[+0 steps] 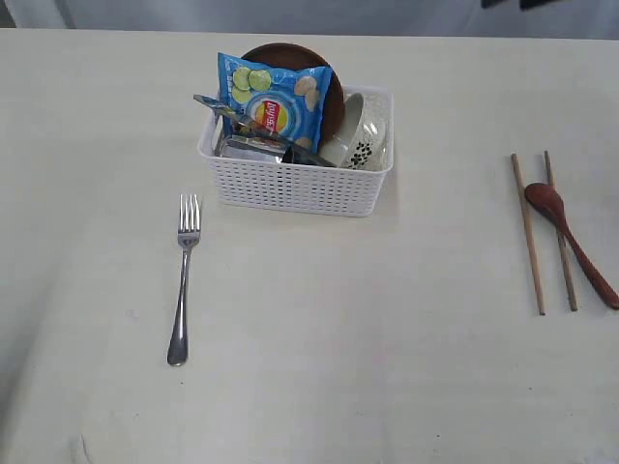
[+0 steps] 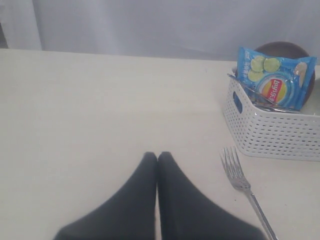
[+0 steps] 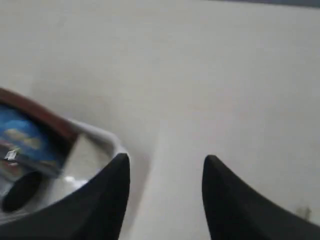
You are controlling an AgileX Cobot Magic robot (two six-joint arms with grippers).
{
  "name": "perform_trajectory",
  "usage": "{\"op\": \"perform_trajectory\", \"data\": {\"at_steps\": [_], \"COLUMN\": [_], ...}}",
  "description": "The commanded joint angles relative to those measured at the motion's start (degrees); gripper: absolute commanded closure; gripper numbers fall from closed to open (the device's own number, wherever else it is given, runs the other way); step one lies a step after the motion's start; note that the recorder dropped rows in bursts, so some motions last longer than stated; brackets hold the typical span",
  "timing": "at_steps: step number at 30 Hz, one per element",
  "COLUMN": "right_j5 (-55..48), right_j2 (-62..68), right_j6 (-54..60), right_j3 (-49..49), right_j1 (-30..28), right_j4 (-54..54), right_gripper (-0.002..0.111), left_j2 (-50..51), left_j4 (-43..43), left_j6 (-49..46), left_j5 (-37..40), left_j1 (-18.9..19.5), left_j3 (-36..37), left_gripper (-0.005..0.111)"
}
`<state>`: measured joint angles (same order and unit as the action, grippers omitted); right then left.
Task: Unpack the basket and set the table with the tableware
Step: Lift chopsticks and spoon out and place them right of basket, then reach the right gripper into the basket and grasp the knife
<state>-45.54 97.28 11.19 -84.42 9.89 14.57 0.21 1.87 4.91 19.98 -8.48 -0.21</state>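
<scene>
The white basket [image 1: 295, 184] stands at the back middle of the table [image 1: 338, 367]. It holds a brown plate [image 1: 290, 53], a pale bowl [image 1: 363, 140], a steel cup [image 1: 251, 148] and a slanting knife [image 1: 227, 109]. A fork [image 1: 184, 280] lies to the basket's front left. Two chopsticks [image 1: 528, 232] and a dark red-brown spoon [image 1: 571, 242] lie at the right. Only my right gripper's fingertips show in the exterior view. My left gripper [image 2: 157, 155] is shut and empty above bare table, beside the fork [image 2: 245, 187]. My right gripper [image 3: 166, 160] is open and empty high above the table, to the right of the basket.
A blue chip bag [image 1: 274, 100] leans upright in the basket in front of the plate and hides much of it. The table's far edge runs just behind the basket, with a pale wall or curtain beyond.
</scene>
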Motion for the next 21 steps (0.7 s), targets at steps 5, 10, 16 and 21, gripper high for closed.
{"op": "perform_trajectory", "data": {"at_steps": [5,10,16,21], "right_j5": [2.41,1.15,0.29,-0.66], "right_j2": [3.30,12.02,21.22,26.94], "right_j6": [2.17,-6.05,-6.49,-6.49], "right_j3": [-5.56,-10.74,-16.27,-18.99], "right_j1": [23.45,32.23,36.27,37.64], "right_j4": [-8.71,-24.86,-27.74,-31.22], "right_gripper": [0.067,0.067,0.067,0.067], "left_j2": [-0.21,-0.21,-0.21,-0.21], "left_j4": [-0.05,-0.05,-0.05,-0.05], "left_j6": [-0.17,-0.17,-0.17,-0.17], "left_j5": [-0.12,-0.12,-0.12,-0.12], "left_j1": [-0.27,-0.27,-0.27,-0.27], "left_j3": [0.21,0.21,0.21,0.21], "left_gripper": [0.107,0.107,0.107,0.107]}}
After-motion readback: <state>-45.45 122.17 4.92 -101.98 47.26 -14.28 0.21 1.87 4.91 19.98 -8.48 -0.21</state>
